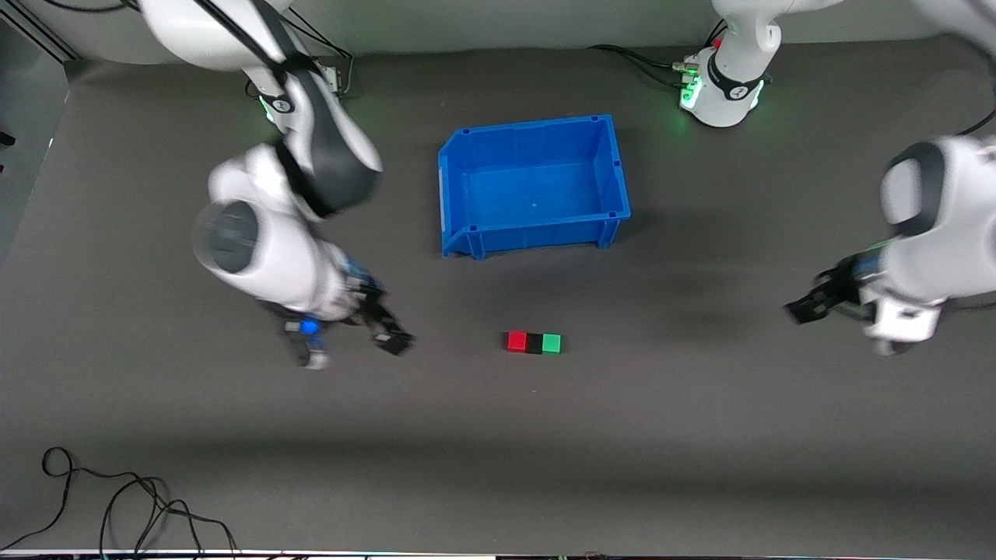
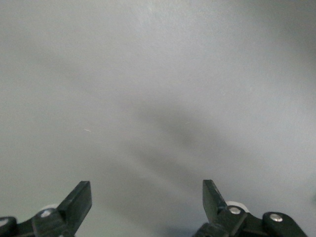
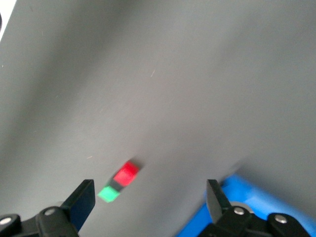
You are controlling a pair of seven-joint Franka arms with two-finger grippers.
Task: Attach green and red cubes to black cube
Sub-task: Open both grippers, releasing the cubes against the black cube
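The red cube [image 1: 517, 341], the black cube [image 1: 534, 343] and the green cube [image 1: 552, 343] lie touching in a row on the table, black in the middle, nearer to the front camera than the blue bin. My right gripper [image 1: 354, 348] is open and empty, off toward the right arm's end from the red cube. Its wrist view shows the red cube [image 3: 126, 174], the black cube [image 3: 117, 184] and the green cube [image 3: 108, 194] between its open fingers [image 3: 150, 190]. My left gripper [image 1: 844, 327] is open and empty, well off toward the left arm's end; its wrist view [image 2: 146, 190] shows only bare table.
An empty blue bin [image 1: 459, 187] stands at the middle of the table, farther from the front camera than the cubes; its corner shows in the right wrist view [image 3: 237, 207]. Loose black cables [image 1: 117, 505] lie at the table's front edge toward the right arm's end.
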